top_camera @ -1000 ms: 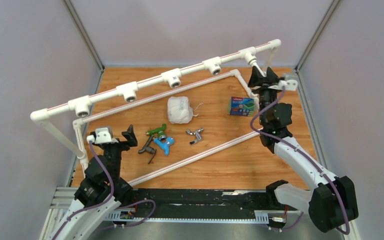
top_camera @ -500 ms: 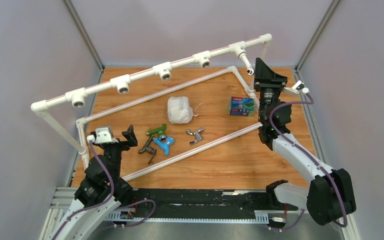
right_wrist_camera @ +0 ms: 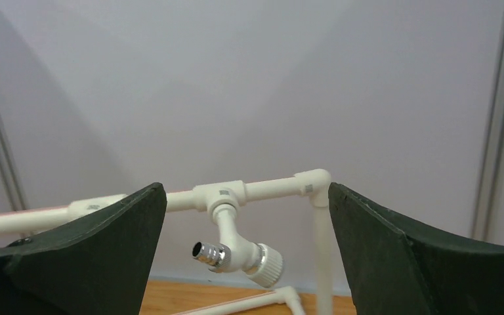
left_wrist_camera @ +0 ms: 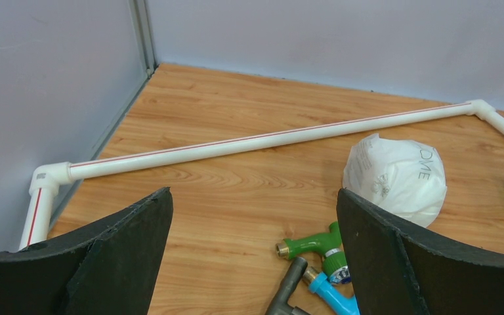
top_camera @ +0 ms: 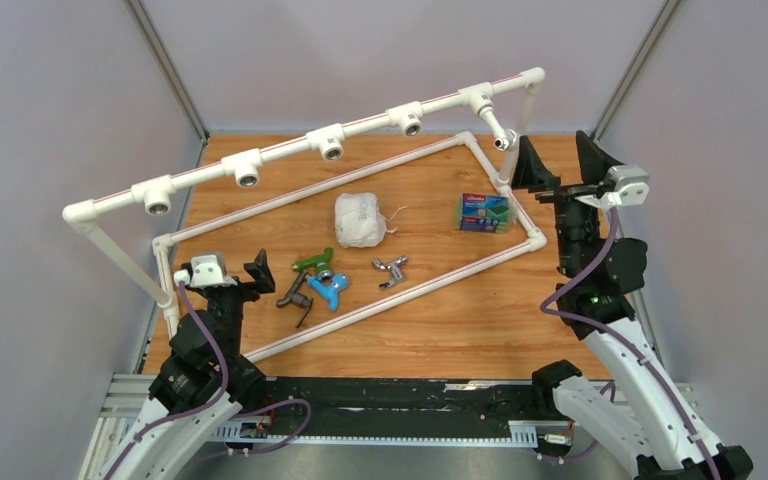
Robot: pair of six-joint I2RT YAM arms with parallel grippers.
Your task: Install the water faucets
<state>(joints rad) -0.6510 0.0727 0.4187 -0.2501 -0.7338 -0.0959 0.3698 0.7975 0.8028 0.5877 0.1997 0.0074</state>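
The white faucet (top_camera: pixel 497 130) hangs screwed into the rightmost tee of the raised white pipe rail (top_camera: pixel 290 163). In the right wrist view the white faucet (right_wrist_camera: pixel 244 253) shows its chrome spout and knurled knob. My right gripper (top_camera: pixel 558 163) stands open just right of it, touching nothing; in its own view the right gripper (right_wrist_camera: pixel 246 190) frames the faucet from a distance. The green faucet (top_camera: pixel 312 263), blue faucet (top_camera: pixel 329 289), dark grey faucet (top_camera: pixel 295 298) and chrome faucet (top_camera: pixel 390 270) lie on the table. My left gripper (top_camera: pixel 231 279) is open and empty to their left, and in its own view the left gripper (left_wrist_camera: pixel 252 197) has the green faucet (left_wrist_camera: pixel 315 248) near its right finger.
Several empty tees (top_camera: pixel 331 150) face forward along the rail. The frame's base pipe (left_wrist_camera: pixel 269 136) lies on the table. A white crumpled bag (top_camera: pixel 359 220) and a packet of sponges (top_camera: pixel 486 212) lie inside the frame. Grey walls enclose the table on three sides.
My right gripper opened, let go of the white faucet and pulled back to the right. The pipe rail swung back, then stayed put. The left arm has not moved.
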